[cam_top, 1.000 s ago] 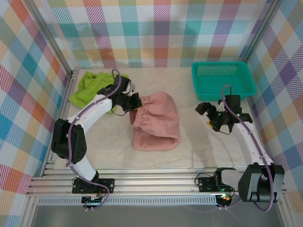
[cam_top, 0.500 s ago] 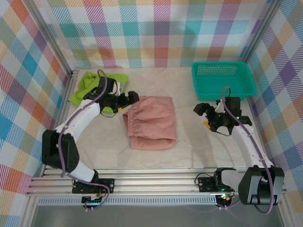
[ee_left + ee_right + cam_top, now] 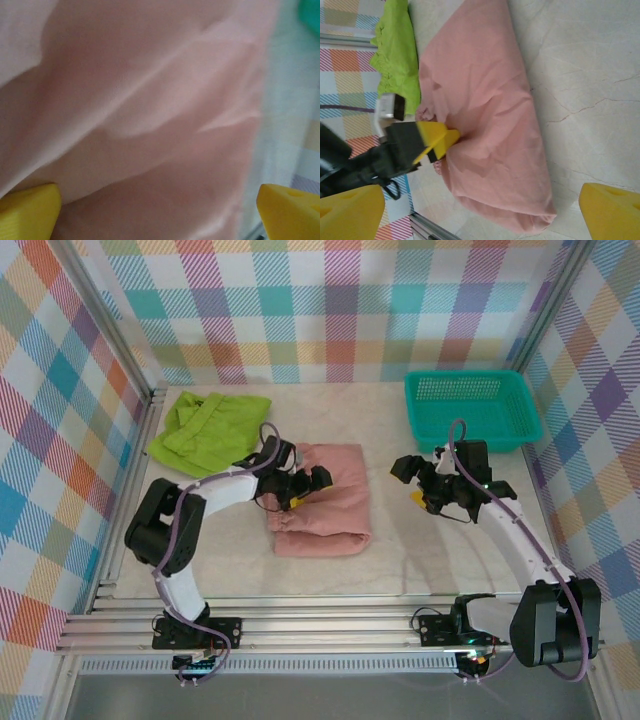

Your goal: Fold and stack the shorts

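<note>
Top external: pink shorts (image 3: pixel 335 505) lie loosely folded at mid-bench (image 3: pixel 430 550). The lime green shorts (image 3: pixel 205 425) sit crumpled toward 10 o'clock, apart from them. The left tool (image 3: pixel 308 488) has its jaws spread wide and pressed onto the pink shorts near their 9 o'clock side, with nothing pinched. The right tool (image 3: pixel 412 483) is also spread and empty, hovering just off their 3 o'clock edge.

Judgement: the pink fold is unfinished. Pinch the whole edge, keep low, lay it over squarely, then smooth.
</note>
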Controlling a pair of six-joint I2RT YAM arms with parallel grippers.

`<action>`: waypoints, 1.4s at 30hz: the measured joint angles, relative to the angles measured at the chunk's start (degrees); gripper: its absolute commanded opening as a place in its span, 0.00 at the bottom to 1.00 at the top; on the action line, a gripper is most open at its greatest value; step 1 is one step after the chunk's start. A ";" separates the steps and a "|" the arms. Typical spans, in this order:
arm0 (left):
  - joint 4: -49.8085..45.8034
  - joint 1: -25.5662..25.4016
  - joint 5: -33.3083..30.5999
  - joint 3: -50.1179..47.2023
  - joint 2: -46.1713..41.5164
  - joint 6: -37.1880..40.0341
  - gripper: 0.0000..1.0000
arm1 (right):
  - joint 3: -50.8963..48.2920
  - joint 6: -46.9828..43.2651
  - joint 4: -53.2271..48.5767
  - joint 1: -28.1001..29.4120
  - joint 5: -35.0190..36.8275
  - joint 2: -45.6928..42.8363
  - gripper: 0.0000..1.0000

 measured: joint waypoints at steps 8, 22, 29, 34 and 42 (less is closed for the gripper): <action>-3.45 0.22 -2.95 2.97 -1.42 2.38 1.00 | 0.02 0.98 1.14 3.91 0.74 0.37 1.00; -1.09 5.95 -2.29 1.14 -19.78 1.62 1.00 | 11.76 0.35 5.60 9.60 3.23 25.29 0.99; 2.27 3.28 -2.82 -6.69 -8.02 -0.92 1.00 | 12.70 -0.52 7.67 10.69 1.62 33.79 0.98; 8.46 2.95 -3.48 -9.25 -7.30 -2.97 1.00 | 13.84 -0.72 10.58 11.50 -0.57 37.11 0.98; 14.80 2.91 -3.91 -12.15 -7.28 -4.13 1.00 | 14.78 -0.72 13.66 13.00 -2.38 40.15 0.97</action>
